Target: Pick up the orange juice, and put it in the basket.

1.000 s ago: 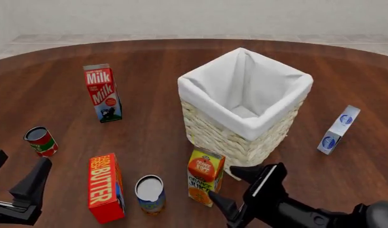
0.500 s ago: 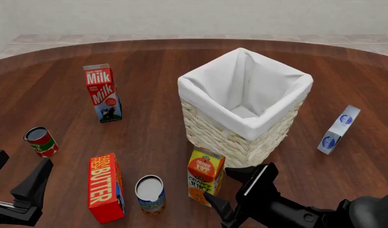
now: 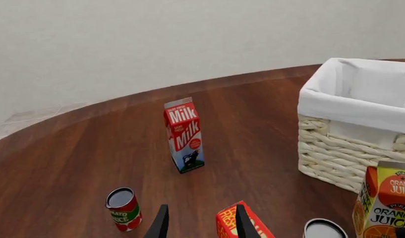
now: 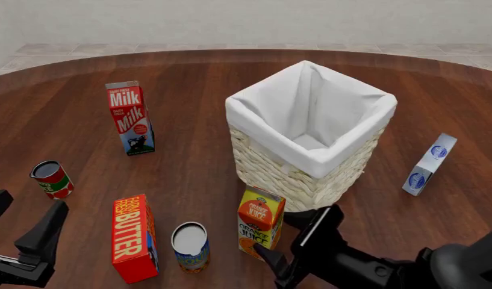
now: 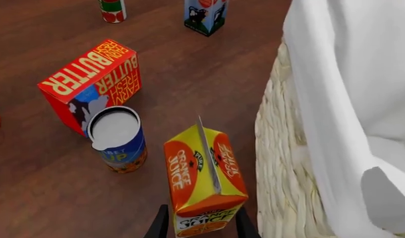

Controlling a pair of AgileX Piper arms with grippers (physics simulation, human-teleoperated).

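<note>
Right gripper (image 4: 282, 244), fingers spread, straddles the yellow-orange gable-top orange juice carton (image 4: 260, 223) standing upright just beside the pale wicker cloth-lined basket (image 4: 310, 135); left gripper (image 4: 24, 224) spread, well apart.

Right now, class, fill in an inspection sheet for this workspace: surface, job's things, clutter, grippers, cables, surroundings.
Surface: dark wood table, round far edge.
Job's things: orange juice upright, beside the basket; basket upright, lined in white cloth, nothing seen inside.
Clutter: Milk carton, BUTTER box, red can, blue can, blue-and-white carton.
Grippers: right gripper open, fingers either side of the juice; left gripper open, holding nothing.
Cables: nothing seen.
Surroundings: pale wall.
</note>
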